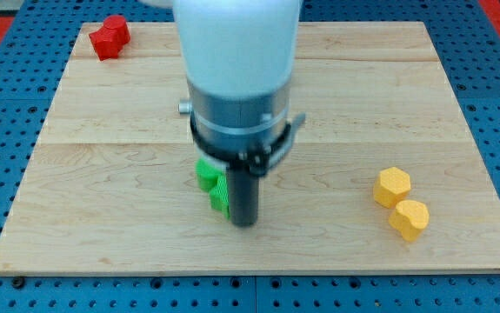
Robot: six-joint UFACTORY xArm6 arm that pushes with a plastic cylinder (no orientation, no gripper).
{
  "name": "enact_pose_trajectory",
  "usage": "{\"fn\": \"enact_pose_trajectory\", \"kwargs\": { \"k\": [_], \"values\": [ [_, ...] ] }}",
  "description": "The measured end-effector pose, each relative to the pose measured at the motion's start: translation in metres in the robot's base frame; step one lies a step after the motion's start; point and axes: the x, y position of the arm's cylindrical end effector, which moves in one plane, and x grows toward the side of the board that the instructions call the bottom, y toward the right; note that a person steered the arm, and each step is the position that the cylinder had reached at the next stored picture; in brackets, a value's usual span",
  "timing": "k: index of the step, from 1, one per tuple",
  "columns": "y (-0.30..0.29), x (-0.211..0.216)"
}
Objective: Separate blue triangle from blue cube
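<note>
Touching my tip (pixel 245 223), green block (pixel 214 186); blue blocks hidden

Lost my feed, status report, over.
My tip down beside green block, on its right. Blue triangle, blue cube: not visible. Arm hides board centre.

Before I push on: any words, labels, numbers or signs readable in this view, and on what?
None: no text shows on the wooden board, the arm housing, my tip, the green blocks, the two red blocks or the two yellow blocks.
</note>
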Motion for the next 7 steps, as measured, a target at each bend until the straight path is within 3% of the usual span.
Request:
{"fn": "enact_pose_trajectory", "kwargs": {
  "k": [4,5,6,7],
  "values": [
    [-0.058,-0.129],
    [-0.047,-0.136],
    [0.025,-0.147],
    [0.053,-0.190]
  ]
}}
